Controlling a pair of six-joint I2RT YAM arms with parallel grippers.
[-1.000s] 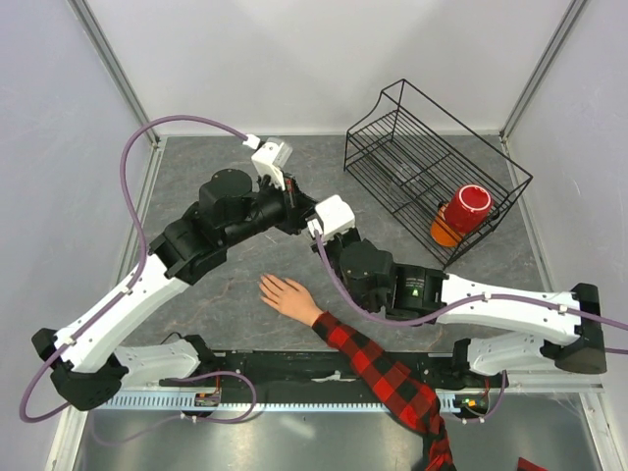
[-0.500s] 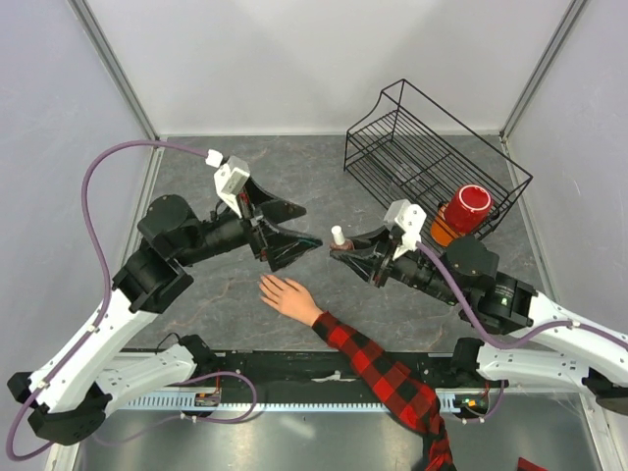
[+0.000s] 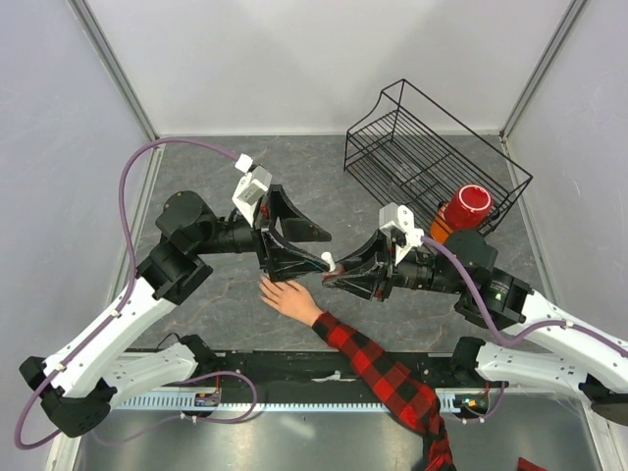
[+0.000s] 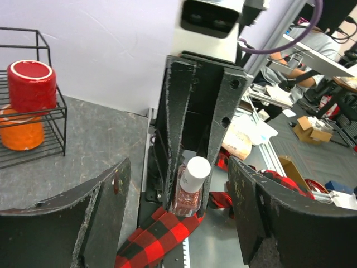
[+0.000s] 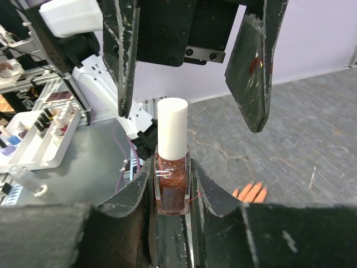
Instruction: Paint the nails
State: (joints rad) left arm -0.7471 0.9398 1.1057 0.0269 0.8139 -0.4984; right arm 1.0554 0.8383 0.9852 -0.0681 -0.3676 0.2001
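Honestly, the nails (image 3: 265,286) are too tiny to make out from above. They're at the fingertips of the pale hand (image 3: 287,297), which lies flat on the surface (image 3: 196,167). Its plaid sleeve (image 3: 378,368) is cut off at the bottom edge. Just past the hand's fingers, the right pincer (image 3: 331,278) is clamped on a glittery red polish bottle (image 5: 172,192), with its white cap (image 5: 172,128) on. From above the cap and a reddish sliver of the bottle show; the wrist cams show the bottle's body. The left pincer (image 3: 327,249) is spread wide, one finger on each side of the cap with gaps visible. Well off from the hand, the wire basket (image 3: 432,147) holds a red cup (image 3: 468,206) stacked on an orange cup (image 3: 441,232).
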